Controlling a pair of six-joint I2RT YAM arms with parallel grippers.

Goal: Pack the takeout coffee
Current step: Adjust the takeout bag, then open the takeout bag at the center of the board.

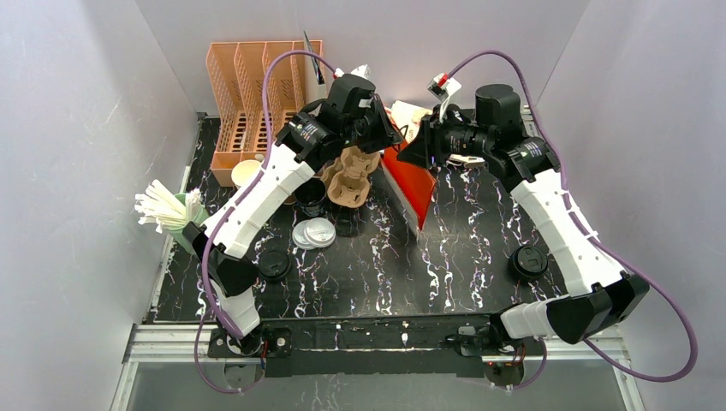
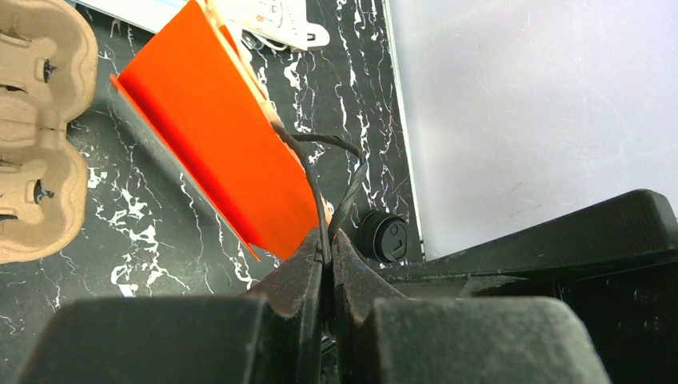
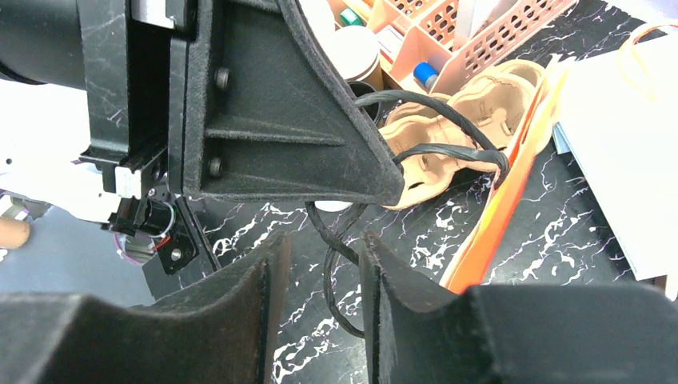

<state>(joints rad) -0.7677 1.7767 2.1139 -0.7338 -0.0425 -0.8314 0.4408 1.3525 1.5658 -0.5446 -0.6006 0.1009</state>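
Black marbled bench (image 1: 462,257), white walls. At left, beside the peach rack (image 1: 248,94), the kraft-paper cup (image 1: 246,172) stands mouth-up. It is likely light, thin-walled and crushable, so grip it gently around the body. Left gripper (image 2: 328,244) fingers pinch the cord handle (image 2: 352,180) of the orange bag (image 2: 216,136). Right gripper (image 3: 320,240) fingers are spread, a cord loop between them.

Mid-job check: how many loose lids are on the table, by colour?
Black lids: 2
Clear lids: 2
Dark round thing by the cup carrier: cannot tell, not counted
Total: 4
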